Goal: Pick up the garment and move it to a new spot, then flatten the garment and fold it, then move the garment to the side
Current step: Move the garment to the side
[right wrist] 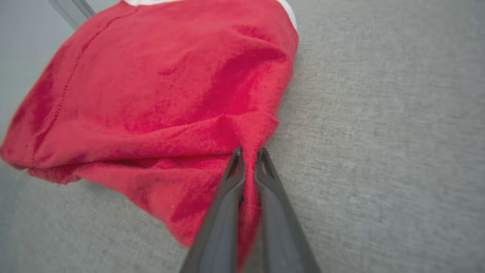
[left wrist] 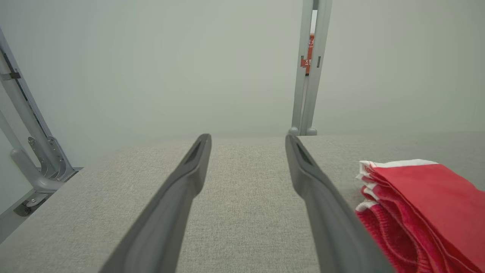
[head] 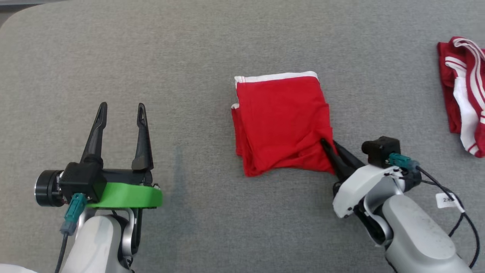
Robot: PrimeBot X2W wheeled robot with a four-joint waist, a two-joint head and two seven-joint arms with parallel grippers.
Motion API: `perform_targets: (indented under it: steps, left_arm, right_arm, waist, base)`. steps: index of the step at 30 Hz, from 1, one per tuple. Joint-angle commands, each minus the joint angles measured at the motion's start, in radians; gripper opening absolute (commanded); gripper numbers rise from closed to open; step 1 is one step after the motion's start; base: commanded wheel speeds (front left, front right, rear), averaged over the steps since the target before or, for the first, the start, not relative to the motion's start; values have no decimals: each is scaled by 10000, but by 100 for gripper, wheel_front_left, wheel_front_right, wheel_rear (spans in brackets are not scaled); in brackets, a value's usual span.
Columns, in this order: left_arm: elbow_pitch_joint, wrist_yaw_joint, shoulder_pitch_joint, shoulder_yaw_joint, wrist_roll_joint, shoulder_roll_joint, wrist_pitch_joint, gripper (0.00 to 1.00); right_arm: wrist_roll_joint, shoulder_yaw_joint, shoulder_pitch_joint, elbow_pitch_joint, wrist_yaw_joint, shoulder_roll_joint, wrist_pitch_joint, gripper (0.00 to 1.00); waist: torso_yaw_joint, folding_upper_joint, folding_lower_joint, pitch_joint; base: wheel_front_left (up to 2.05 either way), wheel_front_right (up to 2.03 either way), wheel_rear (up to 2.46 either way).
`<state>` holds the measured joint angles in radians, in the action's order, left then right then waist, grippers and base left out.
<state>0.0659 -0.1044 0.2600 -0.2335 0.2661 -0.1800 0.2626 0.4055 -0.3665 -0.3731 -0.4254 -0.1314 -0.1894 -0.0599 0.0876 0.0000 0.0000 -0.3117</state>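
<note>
The garment (head: 280,121) lies folded into a rough square on the grey bench (head: 189,57), red cloth with a white band (head: 276,77) along its far edge. The edges of its stacked layers show on the side facing the left tool (head: 122,106); in the left wrist view they show as red folds with white tips (left wrist: 428,204).

The right tool (head: 329,143) is at the garment's near right corner, its two dark fingers pressed together on a ridge of red cloth. In the right wrist view the fabric (right wrist: 151,94) bunches up and runs down between the fingertips of that tool (right wrist: 250,151), pinched there, while the rest of the garment lies on the bench.

The left tool stands well apart from the garment on its left side, fingers spread wide with nothing between them (left wrist: 248,138), over bare bench.

A second cloth, a red and white striped cloth (head: 464,94), lies crumpled well to the garment's right, at the picture's edge.
</note>
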Motion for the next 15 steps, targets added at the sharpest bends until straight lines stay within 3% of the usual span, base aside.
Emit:
perform_targets:
  steps: [1, 7, 15]
  left_arm:
    - [-92, 34, -52, 12, -82, -91, 23, 100]
    - [-384, 206, 239, -268, -189, -98, -29, 100]
    - [-711, 393, 884, -688, -373, -60, -238, 100]
  right_arm:
    - [71, 52, 120, 133, 16, -251, -121, 0]
    - [297, 384, 112, 589, 15, -1522, -138, 0]
    - [215, 804, -1405, 1196, 15, -3510, 119, 0]
  waist:
    - [-761, 0, 0, -72]
    - [-1692, 0, 0, -401]
    - [-2141, 0, 0, -1329]
  base:
    - [0, 0, 0]
    - [0, 0, 0]
    - [0, 0, 0]
